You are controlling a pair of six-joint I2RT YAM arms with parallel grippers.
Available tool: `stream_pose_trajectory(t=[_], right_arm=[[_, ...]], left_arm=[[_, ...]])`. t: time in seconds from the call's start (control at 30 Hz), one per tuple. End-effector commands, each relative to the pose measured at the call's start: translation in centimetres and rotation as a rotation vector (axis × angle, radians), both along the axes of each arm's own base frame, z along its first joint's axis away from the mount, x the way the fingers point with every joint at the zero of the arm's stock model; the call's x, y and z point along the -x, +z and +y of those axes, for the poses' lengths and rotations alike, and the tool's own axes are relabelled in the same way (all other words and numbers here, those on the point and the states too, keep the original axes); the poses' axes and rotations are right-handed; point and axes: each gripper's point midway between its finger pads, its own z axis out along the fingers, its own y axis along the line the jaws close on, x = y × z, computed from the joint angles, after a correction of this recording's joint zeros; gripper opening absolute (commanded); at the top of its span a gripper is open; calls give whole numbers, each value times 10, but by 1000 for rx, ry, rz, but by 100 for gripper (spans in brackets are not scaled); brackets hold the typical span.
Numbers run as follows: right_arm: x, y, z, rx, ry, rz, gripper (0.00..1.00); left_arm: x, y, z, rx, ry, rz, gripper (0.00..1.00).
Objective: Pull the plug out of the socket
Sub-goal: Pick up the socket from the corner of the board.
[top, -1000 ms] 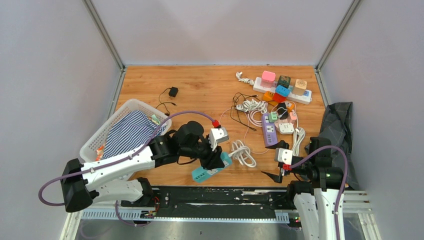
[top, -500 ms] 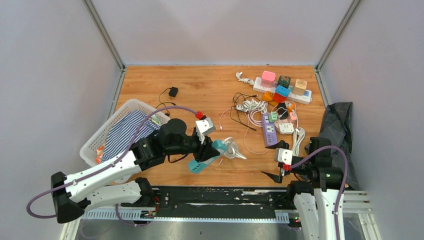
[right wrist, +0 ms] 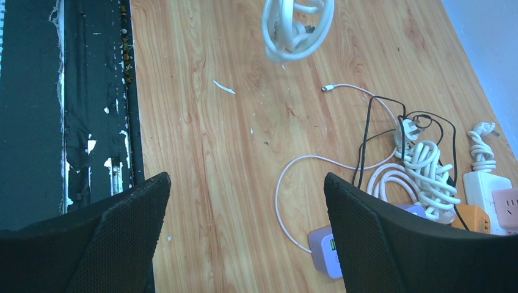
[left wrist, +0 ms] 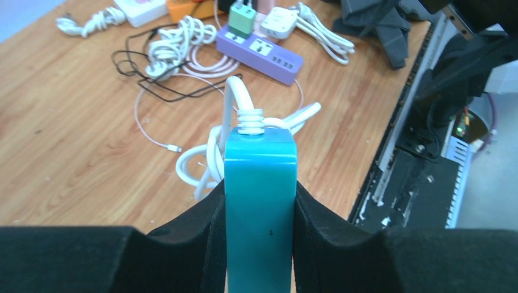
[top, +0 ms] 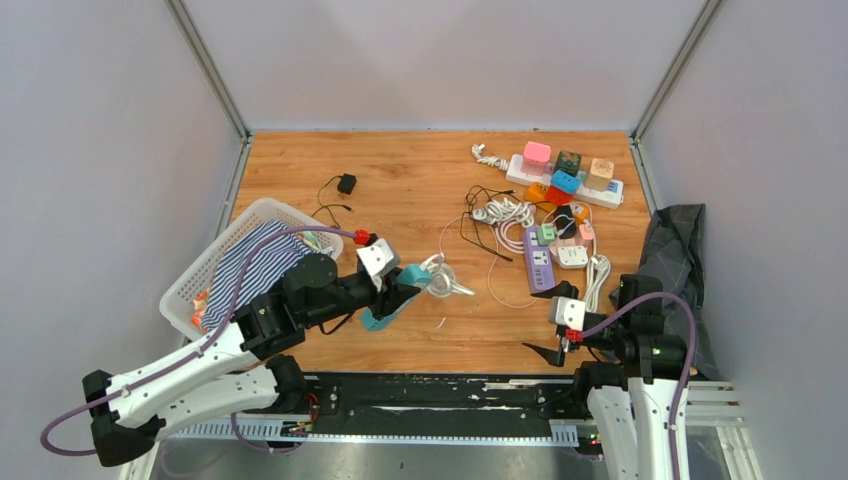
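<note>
The left gripper [top: 392, 298] is clamped on the teal strip [top: 412, 279], one black finger [left wrist: 211, 232] pressed to each long side. It holds the strip on edge, tilted, above the table [top: 400, 170] left of the middle, just off the basket's near corner. In the left wrist view only the strip's narrow edge shows, so its socket face is hidden, and it cannot be told whether a plug sits in it. A white cord [top: 445, 280] leaves the strip's far end through a ribbed collar and hangs from it in a loose coil, which seems to be off the wood.

The right gripper [top: 548, 320] hangs over the near right edge of the table with its jaws wide apart and nothing between them. Its wrist view looks down on bare wood and the black rail, with the hanging coil at the top of that view.

The white basket [top: 215, 250] lies at the left with a striped cloth [top: 255, 265] in it. To the right of the middle lies a purple strip [top: 538, 265] with a green plug [top: 546, 234] in its far end, amid tangled white, black and pink leads. Farther back, a white strip [top: 610, 195] carries several coloured adapters. A small black adapter [top: 347, 184] lies alone far left of these. A dark cloth [top: 675, 250] is bunched at the right edge.
</note>
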Motion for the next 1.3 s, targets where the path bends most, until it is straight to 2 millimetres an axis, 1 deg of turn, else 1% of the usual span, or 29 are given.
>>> stream_pose_trajectory(t=[0.0, 0.1, 0.2, 0.47, 0.53, 0.6, 0.87, 0.97, 1.07, 1.27], right_arm=[[2, -5, 0, -9, -9, 22, 96], [2, -4, 0, -9, -11, 20, 96], [2, -4, 0, -9, -10, 18, 96], [3, -4, 0, -9, -9, 14, 96], [3, -4, 0, -9, -8, 12, 96], [3, -4, 0, -9, -8, 12, 96], [4, -3, 0, -8, -6, 1, 96], [4, -2, 0, -8, -3, -6, 96], [5, -2, 1, -7, -1, -10, 96], [5, -2, 0, -6, -2, -14, 96]], left_arm=[[-21, 50, 13, 125, 118, -163, 0], [-24, 58, 21, 149, 153, -194, 0], [-28, 63, 28, 155, 189, -226, 0], [-44, 66, 41, 147, 289, -250, 0], [-46, 70, 44, 148, 307, -253, 0], [-50, 75, 49, 162, 349, -253, 0], [-63, 107, 84, 287, 559, -224, 0], [-71, 113, 93, 286, 630, -229, 0], [-78, 115, 95, 262, 665, -241, 0], [-92, 119, 92, 191, 688, -265, 0]])
